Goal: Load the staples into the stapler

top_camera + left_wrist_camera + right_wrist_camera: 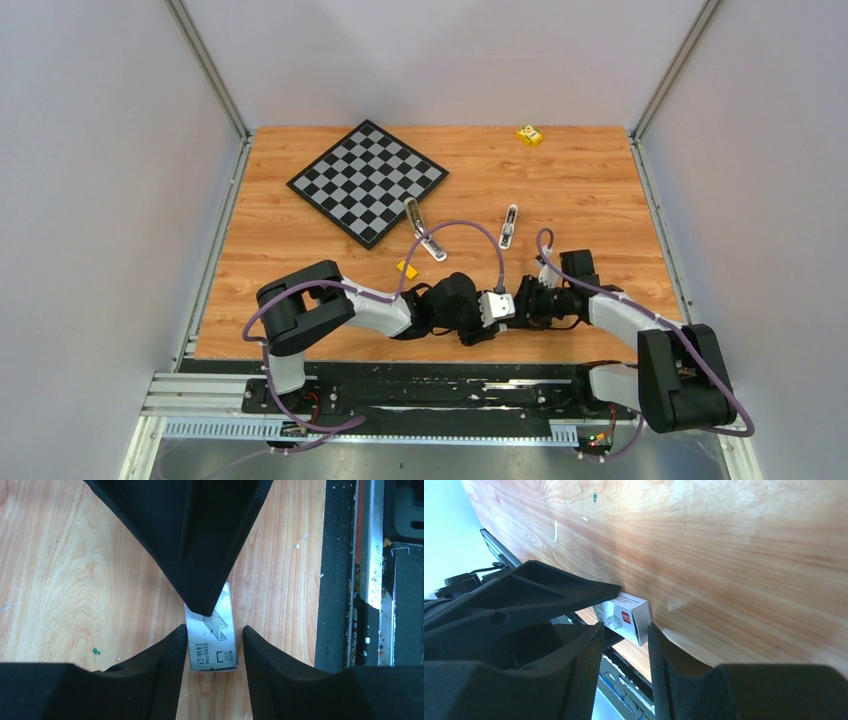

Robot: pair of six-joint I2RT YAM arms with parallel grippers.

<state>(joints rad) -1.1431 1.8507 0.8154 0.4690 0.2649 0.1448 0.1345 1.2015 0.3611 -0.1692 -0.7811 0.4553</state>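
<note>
1. We see no loose staples. We judge they are inside the small white box [212, 652], at the near edge of the table [600, 180] and well apart from the stapler [415, 215].
2. The left gripper [214, 630] straddles the box with its jaws slightly apart. The right gripper [625, 626] flanks the box's end, and we cannot tell whether it is gripping.
3. We judge the step to be opening the box. Next, one gripper should hold it firm while the other frees the staples.

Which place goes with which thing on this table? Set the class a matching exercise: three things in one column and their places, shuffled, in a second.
Things
1. checkerboard
2. yellow block
3. small white box

Places
A. between the fingers of the left hand, near the front edge of the table
B. far left part of the table
C. at the far edge, towards the right

Pairs: 1-B; 2-C; 3-A
</note>
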